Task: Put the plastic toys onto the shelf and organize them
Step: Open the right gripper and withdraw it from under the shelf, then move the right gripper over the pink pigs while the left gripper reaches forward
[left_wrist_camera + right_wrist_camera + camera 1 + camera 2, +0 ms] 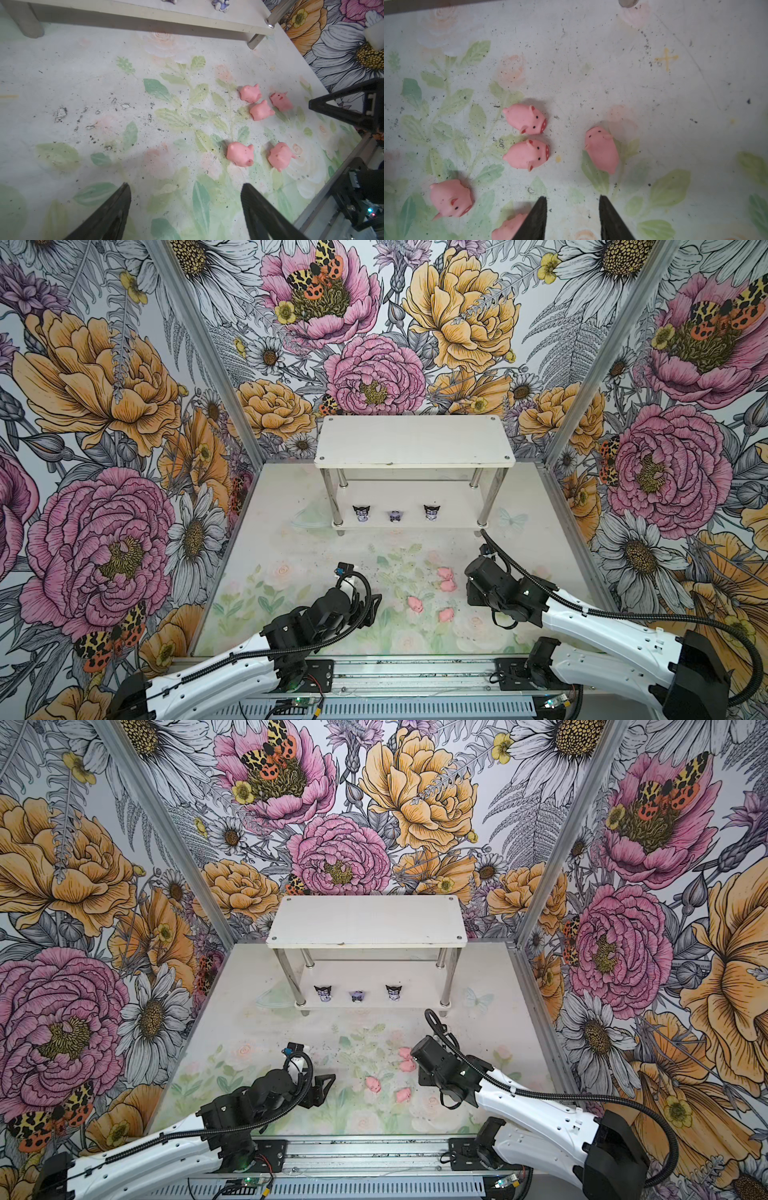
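both tilt downward, jaws apart: left end effector and right end effector.

Bold floral-print wall panels are enclosing pale, scuffed flower-print tabletop on 3 sides; silver metal rail is running along front edge.

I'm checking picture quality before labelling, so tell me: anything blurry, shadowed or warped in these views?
Both top views: evenly lit and sharp, but the walls splay outward around the shelf. Left wrist view: the shelf's foot is blurred, and the pigs cast soft shadows. Right wrist view: the pigs are crisp, while the right gripper shows only as dark, featureless fingers.
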### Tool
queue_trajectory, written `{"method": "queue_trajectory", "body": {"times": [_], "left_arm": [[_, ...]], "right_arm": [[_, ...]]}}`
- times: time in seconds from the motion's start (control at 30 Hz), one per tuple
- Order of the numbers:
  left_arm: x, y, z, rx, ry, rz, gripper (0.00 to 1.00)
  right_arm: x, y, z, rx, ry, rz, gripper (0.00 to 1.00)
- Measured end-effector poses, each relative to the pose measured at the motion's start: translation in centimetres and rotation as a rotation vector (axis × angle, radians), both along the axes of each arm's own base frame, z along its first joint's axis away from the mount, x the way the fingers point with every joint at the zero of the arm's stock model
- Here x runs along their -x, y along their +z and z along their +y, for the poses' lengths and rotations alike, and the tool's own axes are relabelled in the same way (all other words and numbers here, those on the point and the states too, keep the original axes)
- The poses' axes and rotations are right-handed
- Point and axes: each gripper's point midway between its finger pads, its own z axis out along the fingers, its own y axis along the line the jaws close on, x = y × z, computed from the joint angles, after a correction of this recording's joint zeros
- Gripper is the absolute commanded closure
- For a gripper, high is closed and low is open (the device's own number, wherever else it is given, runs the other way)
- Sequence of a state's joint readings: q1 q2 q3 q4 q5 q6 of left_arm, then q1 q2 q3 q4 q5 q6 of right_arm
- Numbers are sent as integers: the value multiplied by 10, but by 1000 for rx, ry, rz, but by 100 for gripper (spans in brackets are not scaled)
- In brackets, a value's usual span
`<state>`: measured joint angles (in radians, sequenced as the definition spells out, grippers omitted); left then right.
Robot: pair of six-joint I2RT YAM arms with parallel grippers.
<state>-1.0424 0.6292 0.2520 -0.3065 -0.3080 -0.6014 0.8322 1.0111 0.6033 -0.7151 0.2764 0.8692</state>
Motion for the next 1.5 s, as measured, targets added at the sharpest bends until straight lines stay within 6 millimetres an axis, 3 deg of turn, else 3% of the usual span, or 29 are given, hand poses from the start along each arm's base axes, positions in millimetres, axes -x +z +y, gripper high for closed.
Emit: {"method": "queue_trajectory", "body": {"times": [0.17, 0.27, 0.4, 0.43, 0.53, 0.6, 0.73, 0.9, 1.03, 1.27, 1.43, 1.47, 1.5], "left_arm": [[4, -17, -18, -67, -31, 27, 23], [3, -14, -32, -73, -47, 25, 23], [-2, -2, -48, -38, -61, 3, 31], [-3, 1, -50, -33, -65, -4, 31], [-5, 6, -56, -17, -68, -16, 28], [-6, 7, -56, -13, -68, -19, 26], [-7, 12, -54, 6, -58, -26, 24], [-11, 15, -38, 60, -3, -27, 24], [-14, 16, -21, 97, 45, -32, 23], [-21, 30, -5, 152, 90, -55, 23], [-25, 26, 1, 150, 109, -39, 23], [-26, 25, 1, 148, 110, -36, 23], [-26, 24, 2, 146, 111, -31, 23]], "right_arm": [[-2, -6, 13, -19, 32, 12, 94], [-3, -11, 24, -32, 58, 23, 100], [2, -22, 49, -50, 139, 48, 100], [4, -24, 55, -56, 162, 54, 99], [11, -28, 81, -92, 259, 56, 64], [16, -32, 95, -96, 319, 51, 49], [26, -44, 115, -59, 417, 64, 38], [23, -49, 137, -27, 474, 60, 36], [15, -49, 153, -20, 484, 33, 39], [9, -49, 149, 10, 460, 1, 41], [5, -24, 152, -41, 455, -54, 43], [5, -17, 153, -56, 457, -69, 51], [4, -13, 154, -64, 463, -80, 68]]}}
